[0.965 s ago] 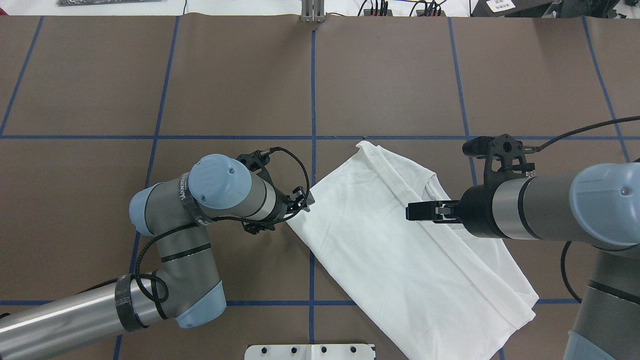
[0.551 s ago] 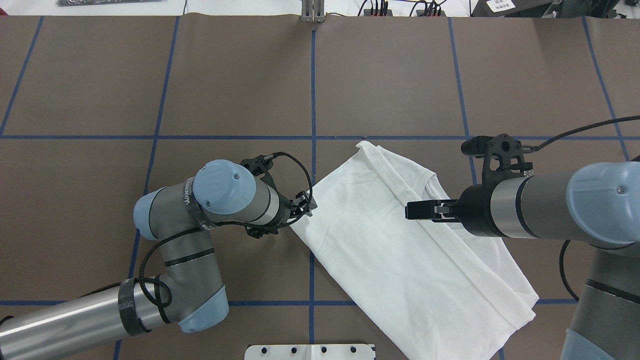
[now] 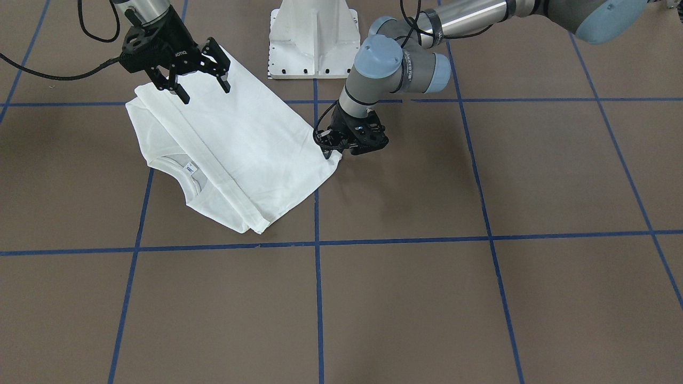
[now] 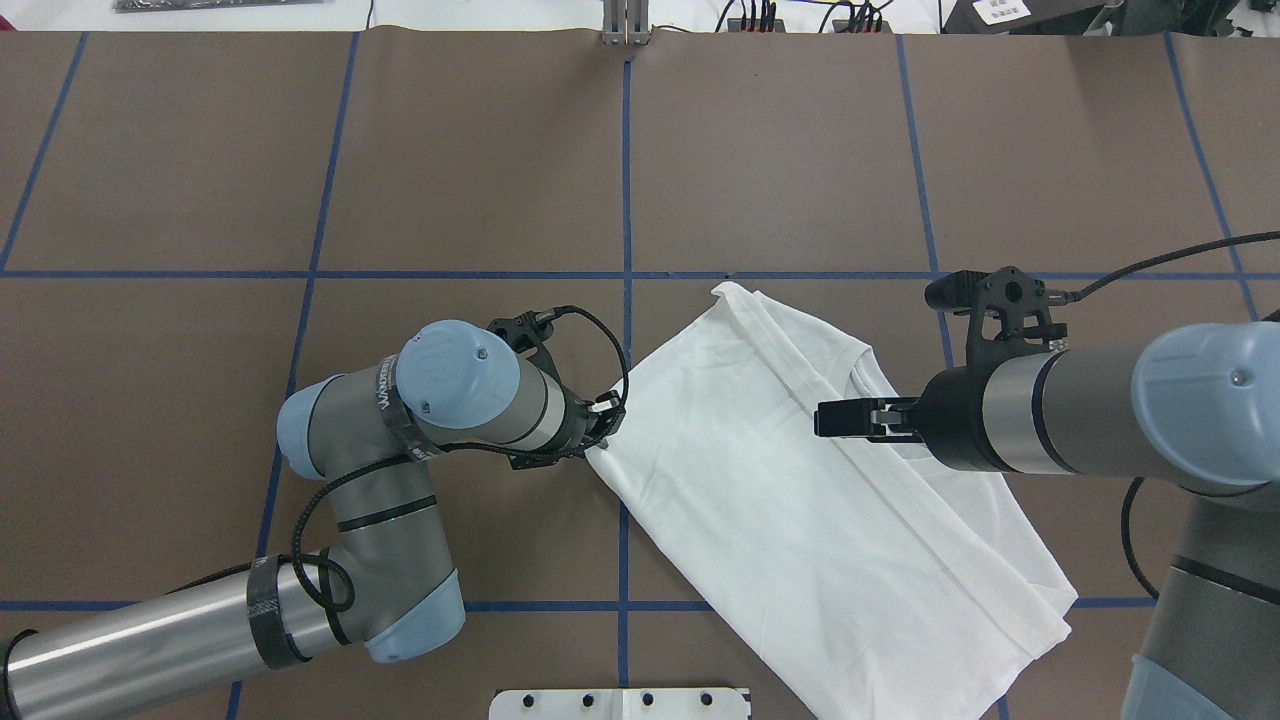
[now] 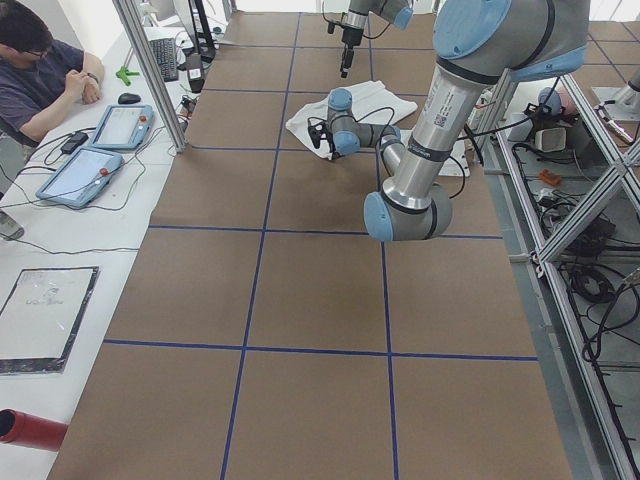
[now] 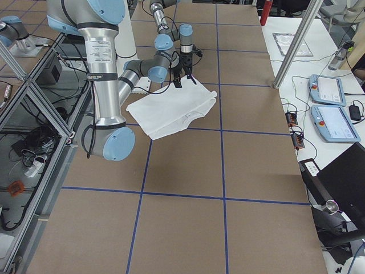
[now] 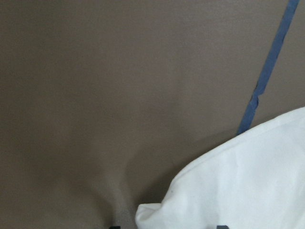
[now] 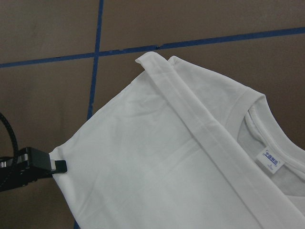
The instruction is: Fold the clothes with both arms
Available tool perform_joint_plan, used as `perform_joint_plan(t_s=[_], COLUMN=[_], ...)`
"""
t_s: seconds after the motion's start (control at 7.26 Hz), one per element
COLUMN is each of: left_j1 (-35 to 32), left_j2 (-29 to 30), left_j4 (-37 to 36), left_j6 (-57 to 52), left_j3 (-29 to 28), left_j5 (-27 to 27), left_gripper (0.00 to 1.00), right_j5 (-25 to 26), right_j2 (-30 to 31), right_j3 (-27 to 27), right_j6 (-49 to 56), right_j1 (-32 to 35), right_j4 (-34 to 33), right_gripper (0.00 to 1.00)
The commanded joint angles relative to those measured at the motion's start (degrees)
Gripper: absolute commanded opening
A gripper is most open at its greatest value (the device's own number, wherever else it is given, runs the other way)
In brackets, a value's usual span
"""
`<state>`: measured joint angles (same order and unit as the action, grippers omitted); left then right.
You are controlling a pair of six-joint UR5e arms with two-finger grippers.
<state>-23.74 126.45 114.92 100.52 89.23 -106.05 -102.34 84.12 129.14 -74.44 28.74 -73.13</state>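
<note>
The white long-sleeved cotton T-shirt [image 4: 790, 530] lies part-folded and slanted on the brown, blue-taped surface [image 4: 450, 170]. My left black two-finger end effector [image 4: 603, 428] sits low at the shirt's leftmost corner. Its jaws are apart with the corner between them, and nothing is pinched yet. The right end effector [image 3: 205, 92] hovers wide open and empty above the cloth. I'd close on every layer at that corner, then lift slowly.

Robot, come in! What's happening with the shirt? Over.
Left hand open, astride corner of shirt. Right hand open, above shirt. Shirt folded crosswise, flat on table. Nothing seen in the way.
</note>
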Motion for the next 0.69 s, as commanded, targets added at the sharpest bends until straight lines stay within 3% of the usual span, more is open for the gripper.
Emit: perform_joint_plan(t_s=[0.0,0.55], left_j1=[-0.86,-10.86], left_j2=[0.29,-0.32], left_j4=[0.91,-0.13], left_j6=[-0.24,-8.21], left_j3=[0.41,-0.72], left_j5=[-0.21,-0.47], left_gripper=[0.0,0.0], right_j5=[0.03,0.73], right_j2=[0.08,-0.36], right_j3=[-1.17,-3.02], right_j6=[0.0,-0.35], right_j1=[0.18,0.0], right_j4=[0.0,0.0], right_gripper=[1.0,1.0])
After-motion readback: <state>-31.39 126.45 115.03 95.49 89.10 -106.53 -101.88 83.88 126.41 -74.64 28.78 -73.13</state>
